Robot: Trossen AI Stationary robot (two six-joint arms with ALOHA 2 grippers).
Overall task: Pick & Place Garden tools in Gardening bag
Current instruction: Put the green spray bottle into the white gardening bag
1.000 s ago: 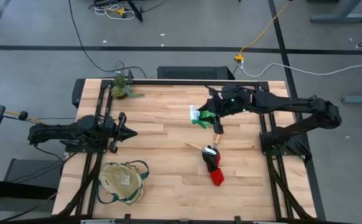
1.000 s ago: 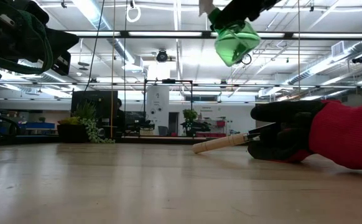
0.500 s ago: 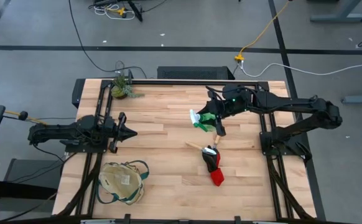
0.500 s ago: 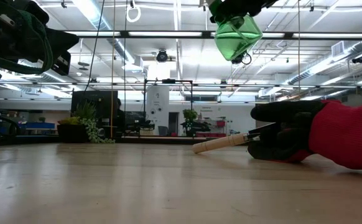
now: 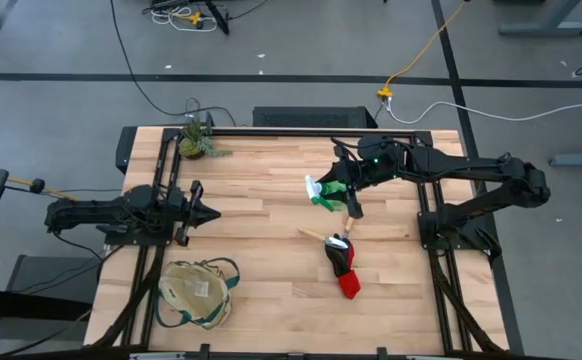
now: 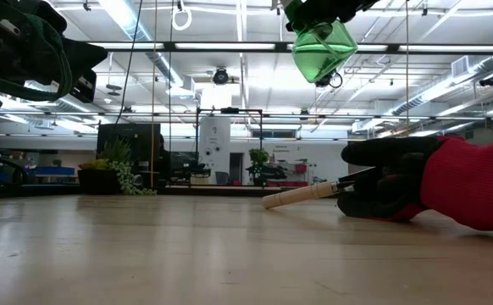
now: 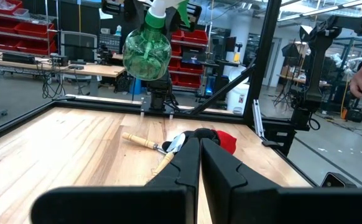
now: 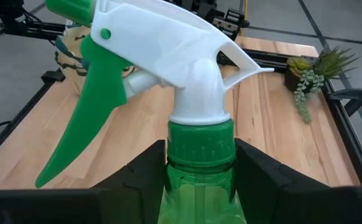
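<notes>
Spray bottle (image 5: 323, 192): translucent green body, white head with green trigger and nozzle tip; hung in the air above the table's far right half, clamped at the neck (the right gripper (image 8: 199, 168) held it).
Hand tools (image 5: 323, 236): slim, with pale wooden handles, lying flat at right centre, metal heads resting on the gloves.
Glove bundle (image 5: 343, 268): black and red, lying just nearer.
Gardening bag (image 5: 197, 292): beige, dark green trim, slumped open near left.
</notes>
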